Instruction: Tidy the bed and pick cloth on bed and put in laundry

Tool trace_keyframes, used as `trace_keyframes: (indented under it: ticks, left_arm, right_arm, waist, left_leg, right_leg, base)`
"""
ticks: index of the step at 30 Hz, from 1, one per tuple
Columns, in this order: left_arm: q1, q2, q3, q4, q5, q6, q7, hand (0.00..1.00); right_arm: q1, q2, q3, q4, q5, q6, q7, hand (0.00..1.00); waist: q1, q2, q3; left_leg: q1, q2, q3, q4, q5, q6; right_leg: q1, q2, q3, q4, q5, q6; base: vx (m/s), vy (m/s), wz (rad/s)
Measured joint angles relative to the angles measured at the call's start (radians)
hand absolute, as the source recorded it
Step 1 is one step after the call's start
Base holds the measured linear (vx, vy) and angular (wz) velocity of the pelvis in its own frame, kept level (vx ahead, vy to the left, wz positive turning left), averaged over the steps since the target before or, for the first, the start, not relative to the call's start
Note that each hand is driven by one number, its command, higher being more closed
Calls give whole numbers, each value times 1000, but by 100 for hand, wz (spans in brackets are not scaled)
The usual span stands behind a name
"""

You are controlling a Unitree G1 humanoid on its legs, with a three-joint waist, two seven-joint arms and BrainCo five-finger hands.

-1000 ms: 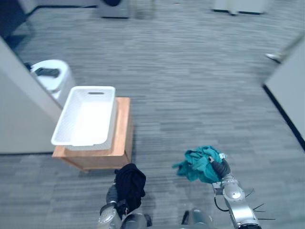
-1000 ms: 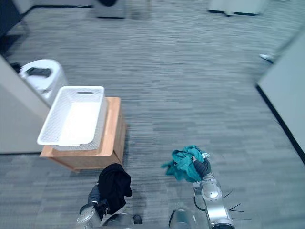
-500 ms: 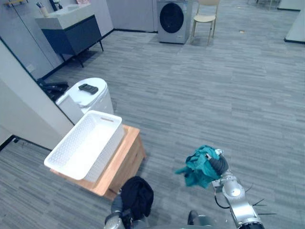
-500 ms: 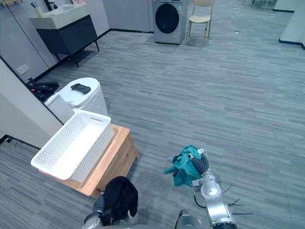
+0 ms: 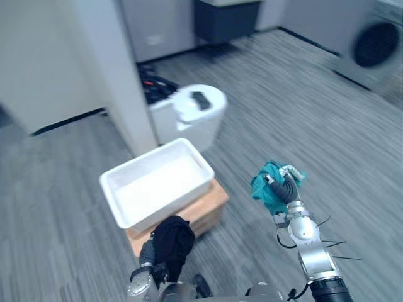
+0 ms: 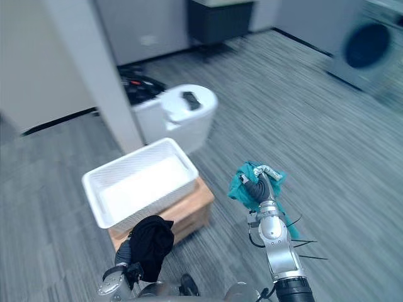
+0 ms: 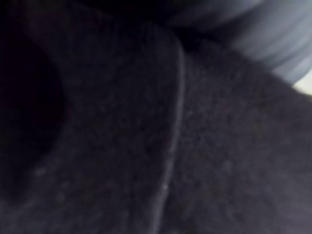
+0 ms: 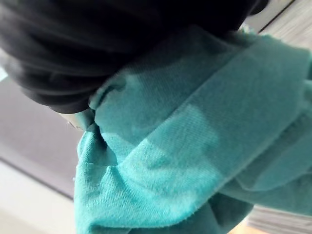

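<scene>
Grey plank flooring runs through a room with a washing machine (image 5: 376,43) at the far side and a dark cabinet (image 5: 227,17) against the wall. Two garments are in play. The teal cloth (image 5: 269,186) is bunched in the right robot hand (image 5: 287,189), whose fingers curl round it, with loose folds spilling past them. The black cloth (image 5: 171,242) hangs in a limp heap over the left robot hand (image 5: 147,253). It covers that hand, so I cannot tell how the grip is set.

Both pieces look light, soft and floppy, probably knit fabric that sags and drapes rather than keeping a shape. They are not fragile, but trailing ends could snag or slide free. A hold deep in the gathered middle of each bundle seems safer than a pinch at an edge.

Just beyond the black cloth stands the white laundry basket (image 5: 143,160), empty, on a low wooden stand (image 5: 213,200) that serves as its tabletop. Behind it is a white lidded bin (image 5: 189,119) with a small dark object (image 5: 200,99) on top, beside a pale partition wall (image 5: 101,56).
</scene>
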Motion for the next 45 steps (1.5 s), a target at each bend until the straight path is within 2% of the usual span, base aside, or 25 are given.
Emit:
trace_keyframes:
  ticks: [1,2,3,5,7,8,9,10,11,13,14,15,16,17,18,20,22,25,30,34,37,38,39,42,45]
  left_arm:
    - [-5,14,-2,13,14,-3,-4,100]
    - [-4,35,-5,13,21,-3,-9,100]
    - [0,53,-1,34,22,-2,-15,100]
    - [43,36,1,35,24,5,-23,100]
    - [50,25,3,35,25,6,-23,100]
    - [52,12,5,35,25,7,-23,100]
    - [54,7,5,35,25,7,-24,100]
    - [54,3,5,35,22,6,-25,100]
    - [57,-3,5,35,21,6,-27,100]
    - [60,-12,0,29,20,5,-31,100]
    - [40,-4,-3,30,19,5,-39,100]
    - [28,1,-13,37,15,2,-45,100]
    - [25,7,-30,37,10,-1,-46,100]
    - [23,-12,-40,37,8,-2,-50,100]
    - [19,-6,-53,45,4,0,-50,100]
    - [14,17,-85,41,-1,0,-65,100]
    - [19,17,-108,20,-8,0,-71,100]
    - [46,27,-111,-18,-17,-1,-96,100]
    - [45,60,-114,-65,-20,-15,-128,100]
    - [45,61,-119,-113,-29,-22,-154,100]
    - [44,73,-141,-168,-40,-22,-157,100]
    - [46,86,-149,-209,-58,-24,-175,100]
    - [43,95,-152,-243,-61,-26,-178,100]
    - [18,120,-153,-345,-82,-50,-180,100]
    - [-9,143,-140,-435,-103,-65,-174,100]
  right_arm:
    - [3,-1,-5,-33,5,-8,0,100]
    - [-1,3,-2,-60,19,-20,-2,100]
    - [-13,-2,5,-66,22,-31,-4,100]
    - [-27,-23,10,-96,32,-32,-16,100]
    - [-41,-42,12,-101,46,-42,-22,100]
    - [-69,-78,26,-101,66,-42,-22,100]
    - [-88,-100,41,-101,71,-42,-21,100]
    - [-127,-130,65,-101,79,-43,-20,100]
    - [-175,-154,88,-100,81,-44,-19,100]
    - [-235,-174,108,-97,85,-49,-14,100]
    - [-279,-200,111,-89,89,-58,-5,100]
    - [-307,-200,105,-69,91,-66,2,100]
    - [-346,-201,110,-20,99,-63,5,100]
    - [-394,-207,127,33,99,-60,10,100]
    - [-434,-204,155,80,98,-55,22,100]
    - [-496,-213,169,126,97,-54,33,100]
    - [-594,-207,181,211,97,-45,33,100]
    - [-665,-209,184,300,90,-21,33,100]
    - [-786,-229,183,398,57,-14,30,100]
    - [-901,-298,170,525,26,3,17,100]
    - [-961,-354,151,665,3,8,14,100]
    - [-982,-378,144,740,-15,13,14,100]
    - [-992,-396,136,801,-23,15,14,0]
    - [-1002,-438,108,953,-51,27,15,0]
    - [-1001,-437,92,1023,-71,34,16,0]
  waist:
    - [-3,-24,-11]
    - [11,-71,-15]
    - [15,-89,-12]
    - [36,-50,-27]
    - [37,-39,-18]
    - [37,-32,-8]
    - [37,-27,-6]
    - [37,-19,-1]
    - [37,-7,2]
    - [31,1,7]
    - [10,-28,4]
    - [4,-44,7]
    - [11,-16,1]
    - [0,17,-3]
    - [8,-4,-7]
    - [7,-17,-9]
    - [14,8,6]
    - [16,24,19]
    - [14,47,47]
    - [22,75,98]
    - [24,111,130]
    - [29,134,144]
    - [29,149,153]
    - [31,184,188]
    - [29,195,193]
  left_leg:
    - [6,-29,-59,-23,14,-22]
    - [16,-66,-90,-31,19,-35]
    - [20,-78,-118,-19,13,-48]
    - [-7,-32,-139,8,0,-103]
    - [-38,1,-122,70,-28,-151]
    - [-45,52,-7,124,-65,-225]
    - [-43,83,72,151,-80,-244]
    - [-43,120,169,198,-90,-239]
    - [-42,129,207,230,-79,-208]
    - [-50,100,177,225,-72,-197]
    - [-40,35,129,138,-76,-247]
    - [-28,47,170,185,-128,-181]
    - [-29,168,223,296,-154,-158]
    - [-22,221,222,264,-172,-207]
    - [-21,167,213,200,-144,-186]
    - [-28,98,204,104,-99,-158]
    - [-63,86,203,91,-68,-126]
    - [-80,66,186,53,-36,-114]
    - [-164,52,158,-3,28,-122]
    - [-198,46,144,-86,90,-134]
    - [-210,35,132,-176,154,-136]
    - [-210,34,131,-221,186,-138]
    - [-205,27,130,-255,215,-137]
    - [-196,19,115,-300,255,-132]
    - [-194,16,111,-300,265,-137]
  right_leg:
    - [-2,-3,97,-159,77,37]
    - [-13,-45,116,-269,256,38]
    - [-9,-64,105,-279,266,86]
    - [82,-44,25,-426,315,59]
    - [120,-33,-24,-472,334,50]
    - [145,-31,-50,-471,334,50]
    - [155,-31,-55,-468,334,49]
    - [167,-31,-54,-463,334,49]
    - [172,-29,-57,-450,325,48]
    - [162,-36,-86,-411,288,29]
    - [154,-95,-117,-406,279,28]
    - [150,-132,-151,-407,296,64]
    - [149,-115,-172,-399,313,68]
    - [150,-83,-191,-408,318,64]
    - [145,-112,-193,-432,335,74]
    - [147,-138,-210,-499,375,54]
    - [126,-139,-241,-534,448,57]
    - [113,-141,-248,-546,475,29]
    - [27,-140,-279,-540,489,21]
    - [-28,-129,-292,-540,504,25]
    - [-70,-124,-295,-540,516,13]
    - [-89,-116,-294,-540,532,14]
    - [-97,-113,-295,-541,534,12]
    - [-97,-110,-296,-544,534,12]
    - [-95,-108,-295,-549,534,12]
  base:
    - [268,-258,187]
    - [250,-293,155]
    - [240,-268,104]
    - [223,-166,75]
    - [84,-78,66]
    - [20,-79,56]
    - [-15,-46,37]
    - [-40,20,2]
    - [-61,22,-7]
    - [-77,15,19]
    - [-79,121,71]
    - [-101,145,77]
    - [-67,134,64]
    - [-114,141,35]
    - [-89,176,36]
    - [-48,132,40]
    - [-68,103,17]
    - [-64,71,18]
    - [-62,-7,19]
    - [-73,-53,12]
    - [-52,-39,10]
    - [-34,14,4]
    - [-26,18,7]
    - [3,-12,13]
    - [25,-45,-1]
